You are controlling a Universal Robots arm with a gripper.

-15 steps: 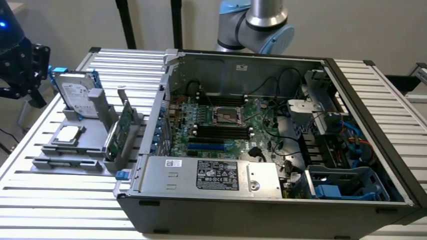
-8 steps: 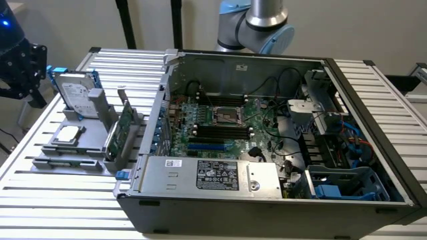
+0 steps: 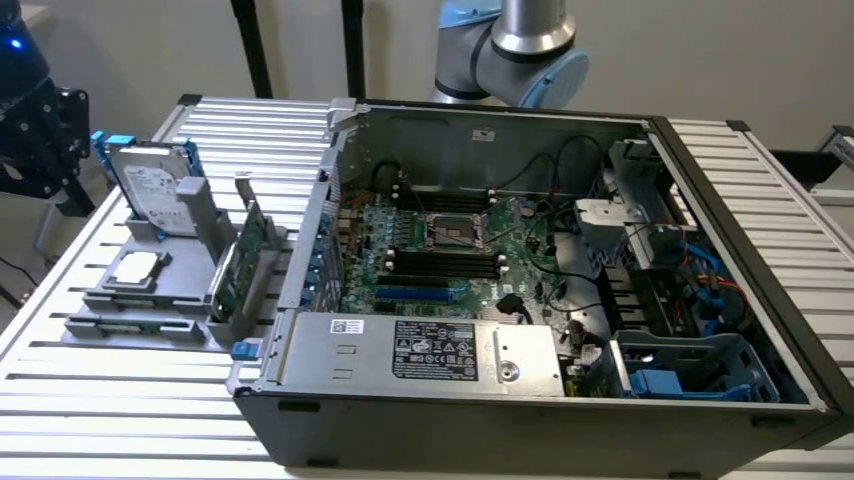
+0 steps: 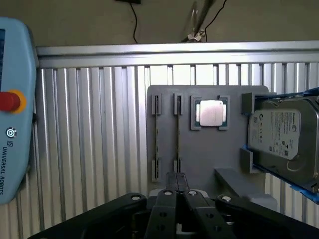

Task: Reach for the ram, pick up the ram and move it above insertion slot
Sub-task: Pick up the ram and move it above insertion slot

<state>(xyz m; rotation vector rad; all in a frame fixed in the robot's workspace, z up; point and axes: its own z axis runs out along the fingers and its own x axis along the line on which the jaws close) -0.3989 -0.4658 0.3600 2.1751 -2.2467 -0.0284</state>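
Observation:
The ram stands on edge in a narrow slot of the grey holder and shows as a thin dark strip. A second thin stick stands in the slot beside it. In the wrist view my gripper hangs above the holder, its black fingers pressed together with nothing between them. The tips line up with the end of the ram's slot, clearly higher than the ram. In the exterior view the motherboard's black insertion slots lie inside the open computer case.
The holder also carries a processor chip, a silver hard drive with blue rails and a taller green expansion card close to the case wall. A light-blue teach pendant lies over the edge of the slatted metal table.

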